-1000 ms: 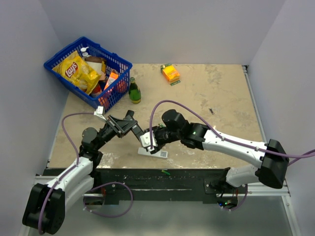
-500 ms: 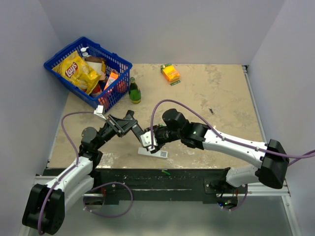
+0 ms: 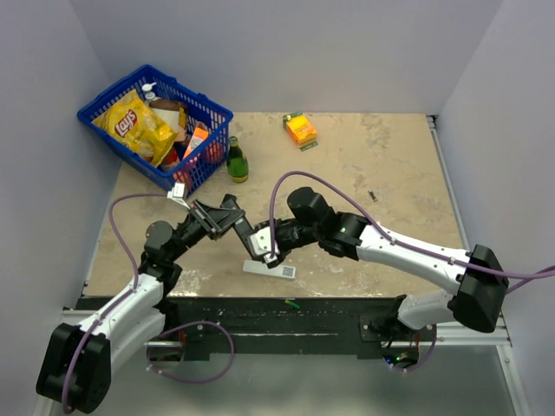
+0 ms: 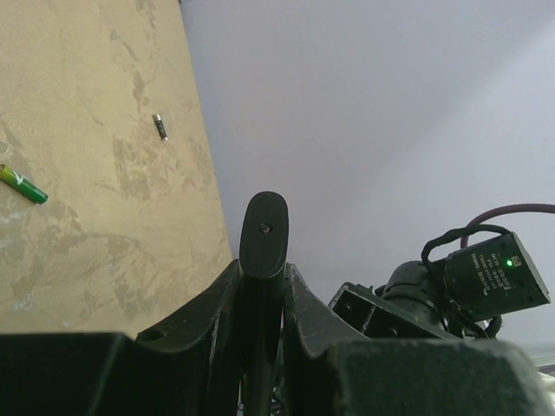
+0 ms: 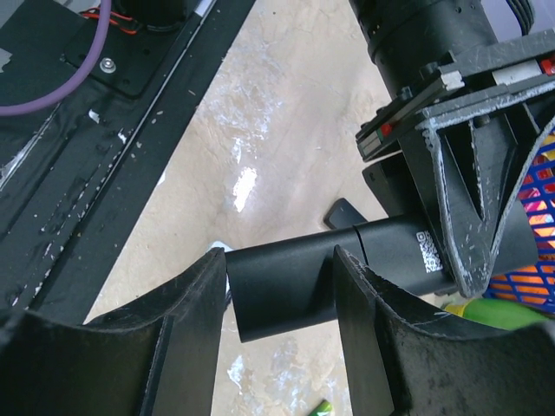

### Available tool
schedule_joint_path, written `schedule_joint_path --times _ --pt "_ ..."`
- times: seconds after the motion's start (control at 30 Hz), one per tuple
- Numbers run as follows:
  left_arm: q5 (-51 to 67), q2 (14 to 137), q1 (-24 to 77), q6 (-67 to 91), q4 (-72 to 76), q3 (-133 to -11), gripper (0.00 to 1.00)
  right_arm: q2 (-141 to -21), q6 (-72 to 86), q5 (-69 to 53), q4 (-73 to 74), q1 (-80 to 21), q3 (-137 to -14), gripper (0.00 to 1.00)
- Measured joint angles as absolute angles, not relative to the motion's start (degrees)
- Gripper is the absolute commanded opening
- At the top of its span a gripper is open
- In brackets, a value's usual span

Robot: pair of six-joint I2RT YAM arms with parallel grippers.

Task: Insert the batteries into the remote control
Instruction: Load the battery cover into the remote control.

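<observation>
- Both the left gripper (image 4: 263,276) and right gripper (image 5: 279,264) clamp the remote control (image 5: 381,256) aloft above the table (image 3: 390,173) (barely shifted this past second).
- One battery (image 4: 23,185) lies loose below; loading apparently not begun.

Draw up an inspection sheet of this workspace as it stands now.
Surface: beige mottled table, with whitish scuffs near the front edge.
Job's things: black remote control held off the table between both tools; one green battery lying loose on the table.
Clutter: white remote, green bottle, orange box, blue basket of snacks, small dark piece.
Grippers: left tool and right tool each shut on the remote control.
Cables: purple cables loop over both arms.
Surroundings: grey walls on three sides.
</observation>
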State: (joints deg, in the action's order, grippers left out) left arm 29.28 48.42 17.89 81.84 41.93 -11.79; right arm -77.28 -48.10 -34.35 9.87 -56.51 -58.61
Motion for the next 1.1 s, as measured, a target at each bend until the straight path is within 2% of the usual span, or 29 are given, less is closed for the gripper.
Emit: schedule_joint_path --times 0.7,0.9,1.0,1.03,1.1 --pt "26.2 49.1 19.3 79.0 38.3 -13.8 0.00 -79.1 -48.7 -39.1 9.0 -53.9 -59.2 0.54" --pt "25.1 51.9 21.1 72.6 34.5 -20.0 0.00 -75.6 -46.3 -37.4 9.0 -52.2 -58.5 0.62" --pt "25.3 52.4 22.3 67.9 34.6 -22.4 0.00 -72.2 -43.7 -34.8 7.8 -51.0 -57.5 0.69" --pt "25.5 52.6 22.9 66.2 35.0 -22.8 0.00 -70.7 -42.5 -34.0 7.0 -50.5 -56.8 0.75" --pt "25.7 53.3 23.5 63.5 35.4 -23.0 0.00 -67.4 -40.2 -33.2 5.2 -49.8 -55.2 0.77"
